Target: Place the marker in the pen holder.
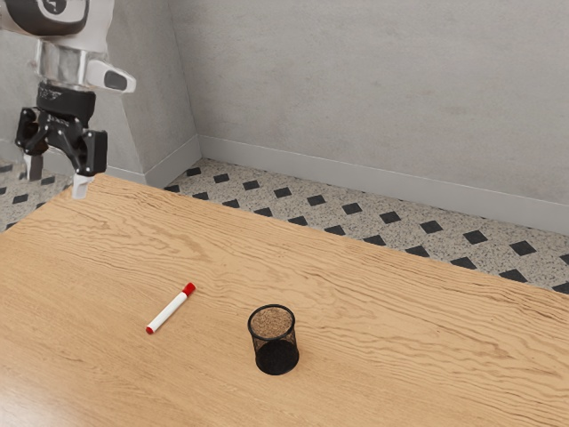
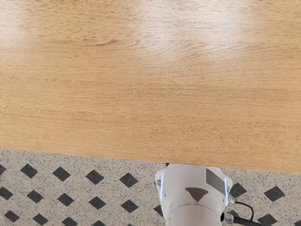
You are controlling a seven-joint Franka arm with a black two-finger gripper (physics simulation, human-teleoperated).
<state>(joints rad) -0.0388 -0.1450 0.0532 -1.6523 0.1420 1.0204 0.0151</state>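
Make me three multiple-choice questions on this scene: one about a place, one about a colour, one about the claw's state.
1. Where is the marker?
A) Inside the pen holder
B) On the tabletop, beside the pen holder
C) In the claw

2. What colour is the marker's barrel?
A) Green
B) Black
C) White

3. How is the claw?
A) Open
B) Shut on the marker
C) Shut on the pen holder

Right letters:
1 B: it lies on the wood, apart from the holder.
2 C: white shows between its red ends.
3 A: its two fingers stand apart, with nothing between them.
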